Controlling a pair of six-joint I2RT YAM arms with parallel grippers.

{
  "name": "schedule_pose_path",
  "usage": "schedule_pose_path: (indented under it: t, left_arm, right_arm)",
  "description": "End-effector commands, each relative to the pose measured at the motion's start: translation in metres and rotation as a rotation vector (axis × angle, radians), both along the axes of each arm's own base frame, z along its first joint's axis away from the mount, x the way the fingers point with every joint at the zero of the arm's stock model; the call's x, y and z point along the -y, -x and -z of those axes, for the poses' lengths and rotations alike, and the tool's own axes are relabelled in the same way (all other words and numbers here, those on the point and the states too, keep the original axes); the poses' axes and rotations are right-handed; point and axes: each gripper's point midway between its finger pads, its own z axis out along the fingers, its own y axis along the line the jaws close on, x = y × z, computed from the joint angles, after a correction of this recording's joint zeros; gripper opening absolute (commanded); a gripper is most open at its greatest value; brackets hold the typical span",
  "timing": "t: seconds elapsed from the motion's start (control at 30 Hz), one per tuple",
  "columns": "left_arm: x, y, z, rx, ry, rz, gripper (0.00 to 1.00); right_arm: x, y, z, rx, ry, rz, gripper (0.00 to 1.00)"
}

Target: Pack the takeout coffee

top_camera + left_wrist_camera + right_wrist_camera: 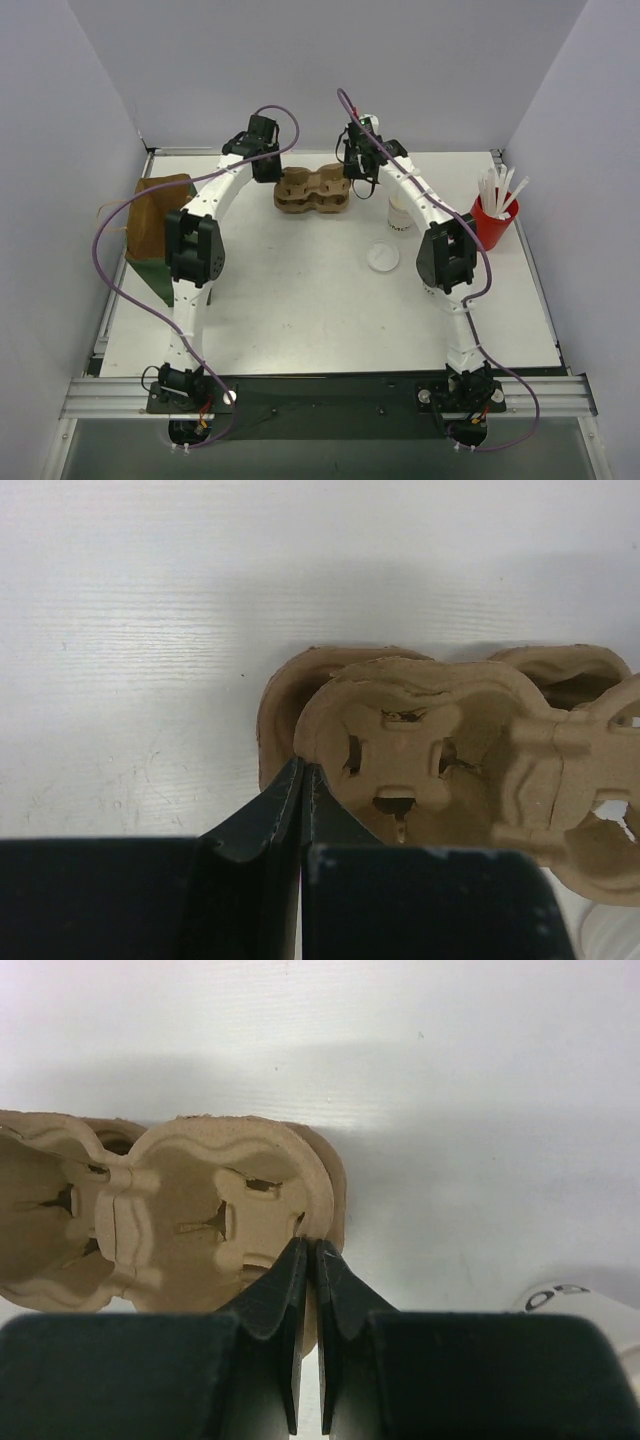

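Note:
A brown moulded-pulp cup carrier (313,192) lies at the back middle of the table. My left gripper (266,168) is shut on the rim of its left end (320,730); the fingertips (290,790) pinch the edge. At the carrier's right end (200,1210), my right gripper (360,172) is shut on the rim, and a second brown edge shows just behind it. One white takeout coffee cup (400,213) stands to the right of the carrier, partly hidden by the right arm. Its dark-printed side (585,1310) shows low in the right wrist view. A round whitish lid (382,257) lies flat on the table.
A brown paper bag (160,225) sits at the left edge beside the left arm. A red cup (490,220) of white sticks stands at the right. Grey walls close in the back and both sides.

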Motion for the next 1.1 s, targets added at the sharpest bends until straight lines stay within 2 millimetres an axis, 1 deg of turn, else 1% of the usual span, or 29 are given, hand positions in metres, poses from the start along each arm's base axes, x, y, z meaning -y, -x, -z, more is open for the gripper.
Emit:
schedule_pose_path:
  t: [0.0,0.03,0.07,0.1,0.13,0.17,0.2,0.23,0.27,0.3,0.33,0.37,0.4,0.43,0.47,0.5,0.53,0.57,0.6,0.63,0.67,0.7,0.73,0.8,0.83,0.9,0.93,1.0,1.07]
  left_arm:
    - [0.011,0.014,-0.058,0.079,0.065,0.029,0.00]
    - [0.014,0.018,-0.058,0.072,0.075,0.035,0.00]
    - [0.016,0.024,-0.066,0.084,0.081,0.040,0.00]
    - [0.015,0.033,-0.054,0.054,0.074,0.042,0.00]
    - [0.018,0.042,-0.063,0.064,0.084,0.045,0.00]
    - [0.019,0.046,-0.064,0.071,0.090,0.044,0.00]
    - [0.017,0.059,-0.045,0.024,0.079,0.044,0.00]
    - [0.017,0.068,-0.056,0.039,0.098,0.038,0.00]
    - [0.020,0.073,-0.057,0.052,0.107,0.042,0.00]
    - [0.019,0.081,-0.053,0.043,0.111,0.039,0.00]
    - [0.017,0.098,-0.048,0.025,0.114,0.035,0.00]
    - [0.020,0.106,-0.044,0.031,0.118,0.043,0.00]
    - [0.021,0.114,-0.042,0.031,0.120,0.044,0.00]
    - [0.018,0.133,-0.030,0.002,0.115,0.038,0.00]
    - [0.019,0.138,-0.028,0.011,0.122,0.041,0.00]
    - [0.025,0.149,-0.025,0.006,0.121,0.053,0.00]
    - [0.024,0.159,-0.027,0.014,0.126,0.047,0.00]
    - [0.023,0.172,-0.009,-0.010,0.118,0.050,0.00]
    - [0.028,0.184,-0.001,-0.027,0.122,0.053,0.00]
    - [0.029,0.192,-0.003,-0.012,0.124,0.051,0.00]
    - [0.028,0.203,0.012,-0.028,0.118,0.050,0.00]
    - [0.029,0.208,0.016,-0.032,0.126,0.041,0.00]
    - [0.034,0.214,0.015,-0.024,0.131,0.049,0.00]
    - [0.035,0.224,0.024,-0.034,0.127,0.049,0.00]
    - [0.037,0.227,0.022,-0.027,0.130,0.054,0.06]
    - [0.036,0.232,0.025,-0.033,0.120,0.054,0.10]
    - [0.036,0.233,0.024,-0.030,0.120,0.054,0.19]
    - [0.036,0.233,0.019,-0.020,0.123,0.060,0.29]
    - [0.036,0.230,0.004,0.009,0.125,0.064,0.41]
  right_arm:
    - [0.009,0.020,-0.038,0.041,0.001,0.029,0.00]
    - [0.010,0.025,-0.047,0.048,-0.013,0.036,0.00]
    - [0.012,0.030,-0.045,0.038,-0.013,0.041,0.00]
    - [0.014,0.036,-0.054,0.044,-0.020,0.045,0.00]
    - [0.016,0.046,-0.041,0.007,-0.013,0.050,0.00]
    - [0.018,0.052,-0.040,-0.002,-0.013,0.053,0.00]
    - [0.020,0.059,-0.048,0.004,-0.019,0.055,0.00]
    - [0.024,0.071,-0.033,-0.035,0.002,0.059,0.00]
    - [0.025,0.078,-0.030,-0.049,0.000,0.063,0.00]
    - [0.028,0.088,-0.036,-0.049,-0.009,0.064,0.00]
    - [0.029,0.096,-0.033,-0.061,-0.006,0.063,0.00]
    - [0.034,0.110,-0.015,-0.108,0.012,0.068,0.00]
    - [0.037,0.119,-0.019,-0.106,0.008,0.066,0.00]
    - [0.038,0.126,-0.016,-0.116,0.011,0.066,0.00]
    - [0.043,0.143,0.004,-0.164,0.038,0.062,0.00]
    - [0.043,0.148,0.006,-0.164,0.033,0.063,0.00]
    - [0.043,0.158,0.005,-0.167,0.019,0.056,0.00]
    - [0.045,0.170,0.019,-0.196,0.033,0.049,0.00]
    - [0.045,0.176,0.017,-0.188,0.026,0.048,0.00]
    - [0.046,0.181,0.021,-0.191,0.030,0.044,0.02]
    - [0.047,0.184,0.024,-0.194,0.037,0.043,0.04]
    - [0.050,0.191,0.030,-0.206,0.048,0.046,0.06]
    - [0.051,0.193,0.032,-0.209,0.052,0.047,0.11]
    - [0.055,0.197,0.037,-0.220,0.065,0.051,0.17]
    - [0.055,0.198,0.037,-0.222,0.067,0.048,0.26]
    - [0.056,0.199,0.034,-0.219,0.069,0.048,0.37]
    - [0.056,0.197,0.031,-0.212,0.069,0.051,0.44]
    - [0.059,0.200,0.025,-0.221,0.074,0.058,0.48]
    - [0.055,0.201,0.012,-0.217,0.045,0.066,0.49]
